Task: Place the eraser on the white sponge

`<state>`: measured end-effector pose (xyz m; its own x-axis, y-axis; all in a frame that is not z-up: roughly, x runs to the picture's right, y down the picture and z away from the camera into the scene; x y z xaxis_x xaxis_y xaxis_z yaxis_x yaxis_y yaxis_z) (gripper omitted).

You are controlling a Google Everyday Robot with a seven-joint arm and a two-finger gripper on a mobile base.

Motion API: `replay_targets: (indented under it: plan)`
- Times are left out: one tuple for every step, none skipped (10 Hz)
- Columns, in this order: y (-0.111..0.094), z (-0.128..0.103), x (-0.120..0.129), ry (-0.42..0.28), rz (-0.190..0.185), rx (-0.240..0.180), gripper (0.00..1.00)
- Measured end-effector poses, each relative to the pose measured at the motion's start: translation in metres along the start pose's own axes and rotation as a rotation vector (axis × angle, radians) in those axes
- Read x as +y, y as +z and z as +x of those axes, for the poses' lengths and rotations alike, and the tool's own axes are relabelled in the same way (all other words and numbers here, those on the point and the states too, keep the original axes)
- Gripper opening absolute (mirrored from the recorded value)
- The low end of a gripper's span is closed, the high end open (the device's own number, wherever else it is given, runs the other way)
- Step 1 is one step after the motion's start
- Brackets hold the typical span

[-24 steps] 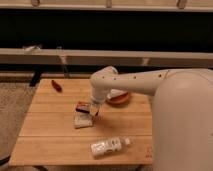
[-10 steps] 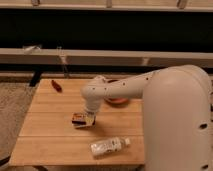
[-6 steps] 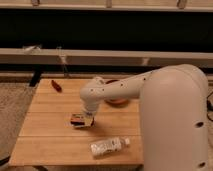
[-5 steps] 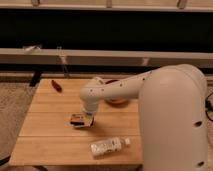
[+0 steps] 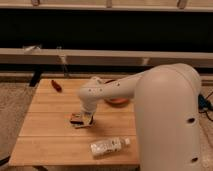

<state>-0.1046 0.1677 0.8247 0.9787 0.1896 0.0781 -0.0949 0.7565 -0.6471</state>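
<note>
My gripper (image 5: 84, 118) hangs low over the left-middle of the wooden table (image 5: 50, 135), at the end of the big white arm that fills the right side of the view. Right at its tip lies the eraser (image 5: 76, 118), a small dark block with a reddish-brown face. A pale edge of the white sponge (image 5: 80, 125) shows directly under the eraser and the gripper. The eraser looks to be resting on or just above the sponge. I cannot make out whether it is touching.
A small red chili-shaped thing (image 5: 56, 85) lies near the table's far left corner. An orange bowl (image 5: 116, 102) sits behind the arm. A clear plastic bottle (image 5: 107, 146) lies on its side near the front edge. A pale rail runs behind the table.
Since the oldest frame the arm's upper body has swung closer and fills more of the right side. The gripper and eraser have stayed at the sponge, barely moving in the last second.
</note>
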Motion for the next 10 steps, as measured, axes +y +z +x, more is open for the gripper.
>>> replay_targets:
  plan:
    - [0.0006,0.0003,-0.0015,0.003,0.005,0.0,0.8]
    - [0.0007,0.0002,-0.0024,0.004,0.009,-0.001,0.8]
    - [0.0003,0.0005,-0.0034,0.005,0.013,-0.001,0.8]
    - [0.0002,0.0003,-0.0039,0.006,0.017,-0.002,0.8]
    - [-0.0012,0.0005,-0.0054,0.01,0.022,-0.006,0.8]
    - [-0.0029,0.0012,-0.0068,0.017,0.025,-0.01,0.8]
    - [-0.0051,0.0007,-0.0085,0.028,0.022,-0.016,0.8]
    - [-0.006,-0.0007,-0.0095,0.031,0.016,-0.021,0.8]
    - [-0.0059,0.0006,-0.0087,0.03,0.013,-0.016,0.8]
    - [-0.0057,0.0007,-0.0086,0.03,0.013,-0.016,0.8]
